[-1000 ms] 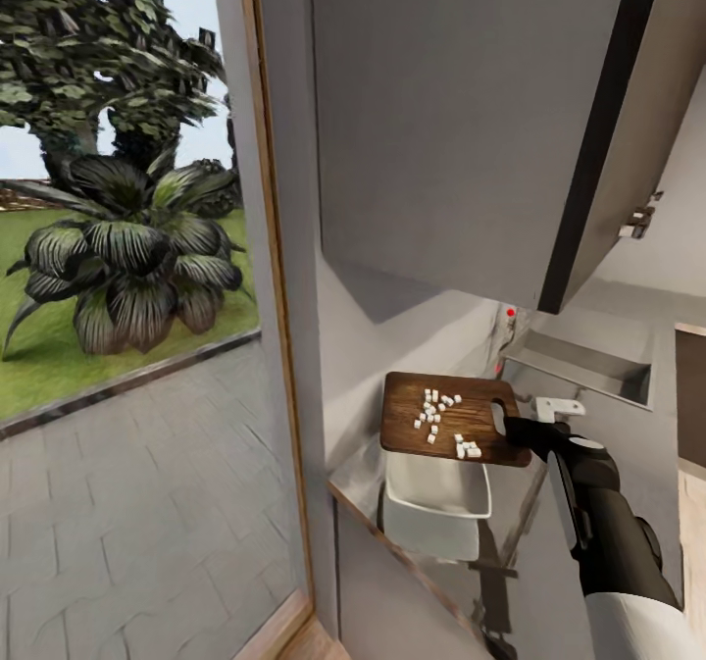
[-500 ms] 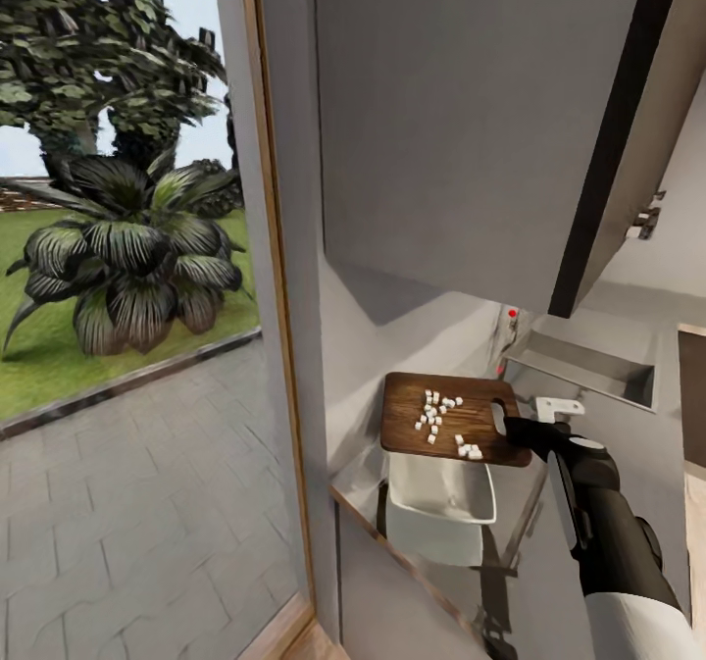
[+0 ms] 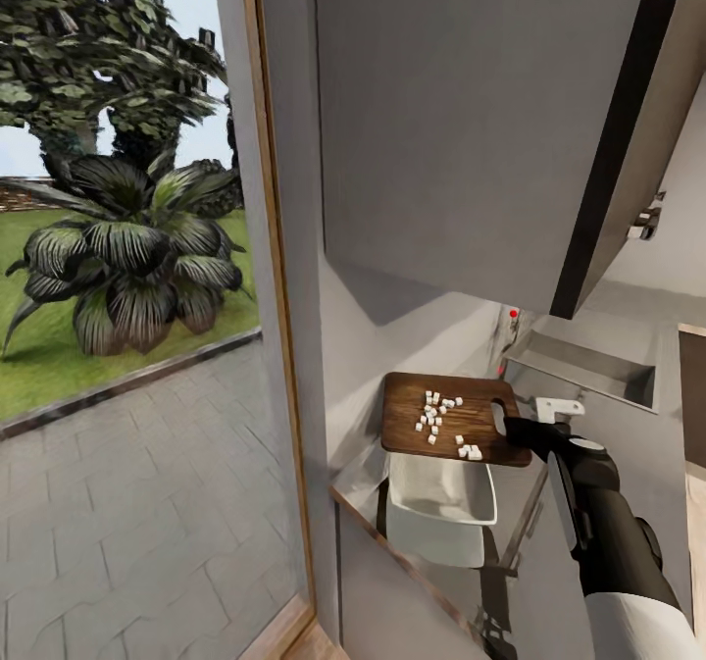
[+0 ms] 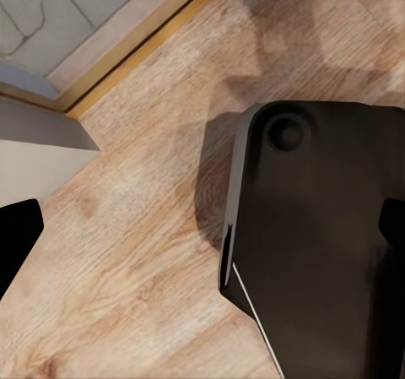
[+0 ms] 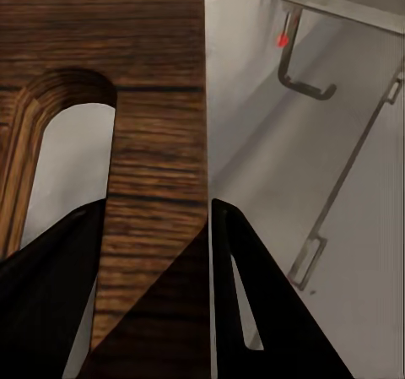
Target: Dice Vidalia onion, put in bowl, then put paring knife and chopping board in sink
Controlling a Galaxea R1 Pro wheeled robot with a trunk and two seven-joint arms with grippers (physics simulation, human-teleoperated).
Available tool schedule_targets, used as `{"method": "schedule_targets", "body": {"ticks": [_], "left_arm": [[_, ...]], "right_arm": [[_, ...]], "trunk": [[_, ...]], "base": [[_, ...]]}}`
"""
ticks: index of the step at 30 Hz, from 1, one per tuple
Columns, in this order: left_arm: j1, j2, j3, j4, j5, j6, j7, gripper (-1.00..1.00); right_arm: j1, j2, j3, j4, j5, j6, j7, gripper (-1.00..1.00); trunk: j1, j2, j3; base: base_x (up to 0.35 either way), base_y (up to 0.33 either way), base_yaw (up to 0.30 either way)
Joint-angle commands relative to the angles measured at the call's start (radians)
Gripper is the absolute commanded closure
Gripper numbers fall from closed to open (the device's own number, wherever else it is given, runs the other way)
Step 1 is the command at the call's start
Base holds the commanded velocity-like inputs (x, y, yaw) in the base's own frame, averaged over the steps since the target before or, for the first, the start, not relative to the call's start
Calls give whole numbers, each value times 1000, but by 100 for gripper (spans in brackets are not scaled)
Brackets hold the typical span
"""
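Note:
My right gripper (image 3: 510, 428) is shut on the handle end of the brown chopping board (image 3: 402, 420), holding it roughly level above the white bowl (image 3: 441, 503) on the grey countertop (image 3: 657, 444). Several small white pieces of diced onion (image 3: 436, 413) lie on the board. In the right wrist view both fingers of the gripper (image 5: 159, 219) clamp the board (image 5: 160, 100) beside its slot hole. The sink (image 3: 588, 371) lies behind the board, with the red-dotted tap (image 3: 513, 315) at its corner by the wall. My left gripper (image 4: 202, 227) hangs open over the floor. The paring knife is out of view.
A grey wall cabinet (image 3: 461, 121) hangs low over the counter, its door edge dark. At the left a wood-framed glass pane (image 3: 279, 297) shows a paved yard and plants. The left wrist view looks down on wooden floor (image 4: 126, 269) and the robot's black base (image 4: 321, 227).
The whole picture has shifted very slightly. The board stays in my right gripper above the bowl, with the onion pieces still lying on it.

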Motion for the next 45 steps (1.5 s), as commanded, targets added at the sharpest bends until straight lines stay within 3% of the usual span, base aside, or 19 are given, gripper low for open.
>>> {"method": "schedule_targets", "body": {"ticks": [1,8,22,27,37,39,42,45], "left_arm": [[0,0,-3,-1,9,-1,0,-100],[0,0,-3,-1,9,-1,0,-100],[0,1,-3,-1,9,-2,0,-100],[0,1,-3,-1,9,-2,0,-100],[0,0,-3,-1,9,-2,0,-100],[0,0,-3,-1,9,-2,0,-100],[0,0,-3,-1,9,-2,0,-100],[0,0,-3,-1,9,-1,0,-100]], "right_arm": [[-1,0,-1,-1,9,3,9,100],[-1,-2,-3,56,9,-102,9,100],[-1,-4,-4,94,8,-121,9,100],[-1,-5,-7,157,8,-220,9,100],[-1,-5,-8,167,5,-259,11,100],[-1,-5,-29,167,5,-261,12,100],[-1,-5,-110,167,1,-263,19,100],[-1,-4,-119,167,1,-282,20,100]], "trunk": [[1,-2,-1],[1,-2,-1],[1,-2,-1],[1,-2,-1],[1,-2,-1],[1,-2,-1],[1,-2,-1],[1,-2,-1]], "base": [[0,0,0],[0,0,0],[0,0,0],[0,0,0],[0,0,0],[0,0,0],[0,0,0],[0,0,0]]}}
